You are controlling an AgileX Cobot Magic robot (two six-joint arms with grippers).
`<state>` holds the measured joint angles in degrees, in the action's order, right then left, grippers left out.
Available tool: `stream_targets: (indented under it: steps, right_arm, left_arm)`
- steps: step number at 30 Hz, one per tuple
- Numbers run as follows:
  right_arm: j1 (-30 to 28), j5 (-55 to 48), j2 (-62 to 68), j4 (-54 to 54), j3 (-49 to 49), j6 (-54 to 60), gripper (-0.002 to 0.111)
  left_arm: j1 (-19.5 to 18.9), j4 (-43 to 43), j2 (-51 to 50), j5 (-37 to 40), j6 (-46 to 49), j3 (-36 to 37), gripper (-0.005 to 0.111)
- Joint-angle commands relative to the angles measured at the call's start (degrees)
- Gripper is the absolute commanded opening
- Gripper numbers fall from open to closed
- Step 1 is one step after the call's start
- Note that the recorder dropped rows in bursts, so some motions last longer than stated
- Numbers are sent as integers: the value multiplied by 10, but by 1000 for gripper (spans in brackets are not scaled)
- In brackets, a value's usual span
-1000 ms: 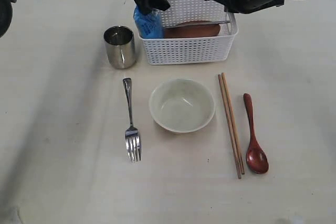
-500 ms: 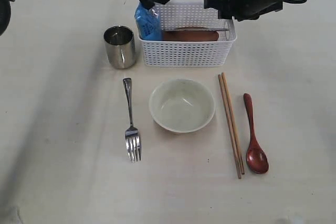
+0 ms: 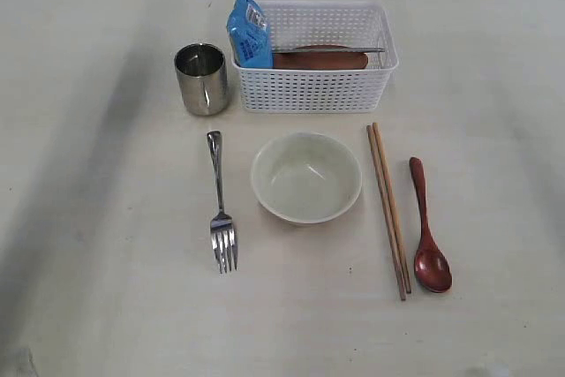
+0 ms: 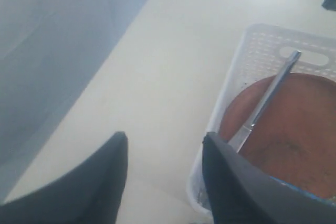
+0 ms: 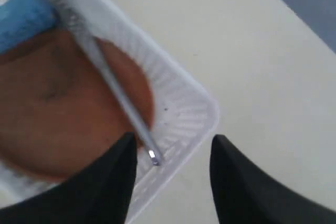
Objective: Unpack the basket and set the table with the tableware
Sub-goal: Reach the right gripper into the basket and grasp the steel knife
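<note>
Both wrist cameras are looking down on the white perforated plastic basket [image 3: 316,93], which is sitting at the far side of the pale cream wood-look table [image 3: 106,245].

Left gripper [image 4: 165,177]: jaws standing apart, nothing between them. Right gripper [image 5: 173,177]: jaws also spread, carrying nothing.

Already laid out: steel fork [image 3: 221,209] left of the cream bowl [image 3: 305,177], brown wooden chopsticks [image 3: 387,209] and red-brown wooden spoon [image 3: 426,231] right of it, steel mug [image 3: 202,79] just left of the basket.

Still sitting in the basket: brown round plate [image 5: 52,108] lying flat, steel knife [image 3: 331,49] resting across it, blue snack packet [image 3: 249,31] standing at the left end. The knife is blocking the plate, so I'd expect it to go first.

Its long axis is running along the basket's length, with the square butt pointing at the right end wall and the blade apparently toward the packet.
</note>
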<state>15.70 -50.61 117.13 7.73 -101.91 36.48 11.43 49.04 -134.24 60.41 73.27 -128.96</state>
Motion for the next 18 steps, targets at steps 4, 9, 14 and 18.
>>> stream_targets:
  steps: [4,9,14,18]
  right_arm:
    - [17,-193,71,76,-125,204,41]
    - [42,-194,112,3,-141,244,32]
    - [47,-173,151,-24,-158,239,39]
    - [47,-151,170,-28,-161,235,40]
  left_arm:
    - [-17,37,6,69,-16,-2,44]
    - [-15,43,6,72,-16,-2,44]
    - [-15,41,6,76,-16,-2,44]
    - [-15,41,6,77,-15,-2,44]
